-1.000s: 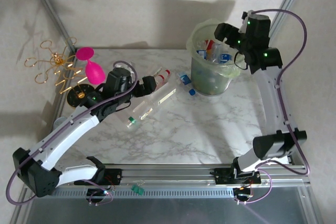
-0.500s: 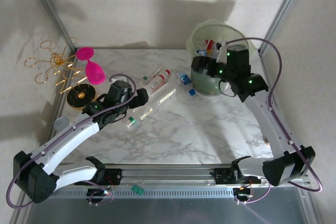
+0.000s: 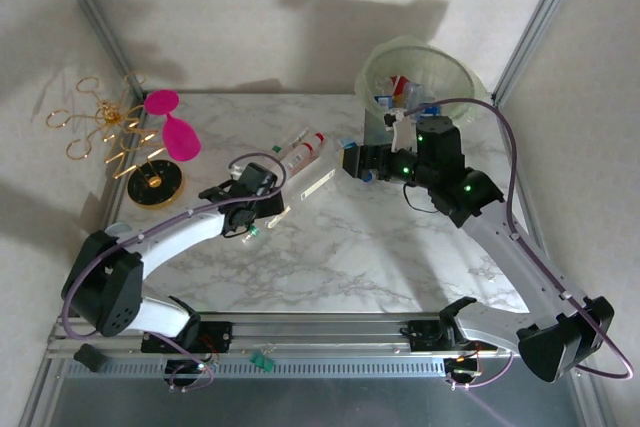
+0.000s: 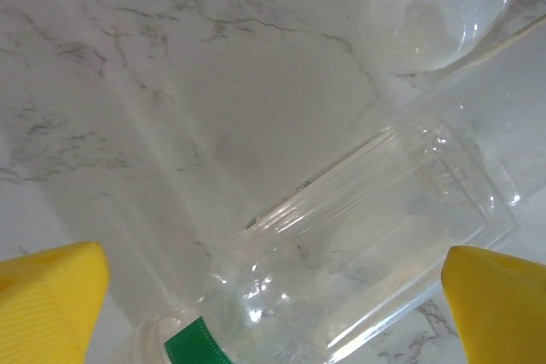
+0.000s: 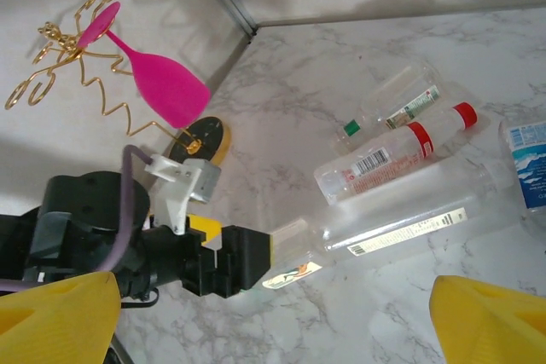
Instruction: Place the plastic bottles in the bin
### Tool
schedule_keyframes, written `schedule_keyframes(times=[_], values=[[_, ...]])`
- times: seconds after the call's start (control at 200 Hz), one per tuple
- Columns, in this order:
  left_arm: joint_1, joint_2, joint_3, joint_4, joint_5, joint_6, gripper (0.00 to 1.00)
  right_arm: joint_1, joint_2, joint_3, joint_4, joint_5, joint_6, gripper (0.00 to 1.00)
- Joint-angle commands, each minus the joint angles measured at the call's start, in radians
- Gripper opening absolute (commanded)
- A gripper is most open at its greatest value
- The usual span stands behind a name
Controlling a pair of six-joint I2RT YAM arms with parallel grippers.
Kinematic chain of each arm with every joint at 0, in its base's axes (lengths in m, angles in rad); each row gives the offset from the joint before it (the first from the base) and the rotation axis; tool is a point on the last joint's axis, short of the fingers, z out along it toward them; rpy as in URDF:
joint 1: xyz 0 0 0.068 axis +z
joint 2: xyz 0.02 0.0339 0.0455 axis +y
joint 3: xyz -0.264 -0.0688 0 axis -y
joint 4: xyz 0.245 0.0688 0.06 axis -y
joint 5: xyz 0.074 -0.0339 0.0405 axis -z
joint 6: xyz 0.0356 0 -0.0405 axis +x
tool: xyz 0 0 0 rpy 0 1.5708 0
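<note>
Left pincer (image 4: pixel 273 304): spread above the green-capped bottle (image 4: pixel 341 245), left of the bin (image 3: pixel 420 42); right pincer (image 5: pixel 273 317): spread, empty. The bottle could be squeezed out if gripped off-centre.

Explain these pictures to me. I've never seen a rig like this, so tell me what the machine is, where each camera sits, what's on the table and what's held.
These are two robot arms bolted to the near edge of a marble table. Each ends in a two-finger gripper. The wide picture comes from a camera above and behind the arms. The other two come from cameras on the wrists, so the yellow shapes in their bottom corners are fingertips.

Several clear bottles lie on the table, near a pale-green bin that already has bottles in it. A pink goblet and a gold stand are at the left.

The left gripper is open, above a long bottle but not yet down around it. The right gripper is open too, above the table. Nothing is held.
</note>
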Motion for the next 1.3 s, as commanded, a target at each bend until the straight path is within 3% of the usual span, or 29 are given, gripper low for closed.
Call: schedule_keyframes(times=[0.0,0.175,0.556,1.001,1.292], values=[[-0.025,0.032,-0.008,0.075,-0.023,0.041,1.00,0.007,-0.001,-0.009,-0.004,0.005,-0.047,0.93],[-0.137,0.138,-0.002,0.113,-0.133,0.066,1.00,0.014,0.016,-0.018,-0.045,0.054,-0.076,0.94],[-0.193,0.256,0.065,0.114,-0.146,0.058,0.98,0.018,0.018,-0.019,-0.047,0.067,-0.085,0.94],[-0.199,0.211,0.025,0.144,-0.064,0.083,0.52,0.019,0.031,0.005,-0.049,0.096,-0.072,0.94],[-0.198,0.176,0.004,0.135,-0.083,0.075,0.49,0.019,0.015,-0.002,-0.048,0.102,-0.054,0.93]])
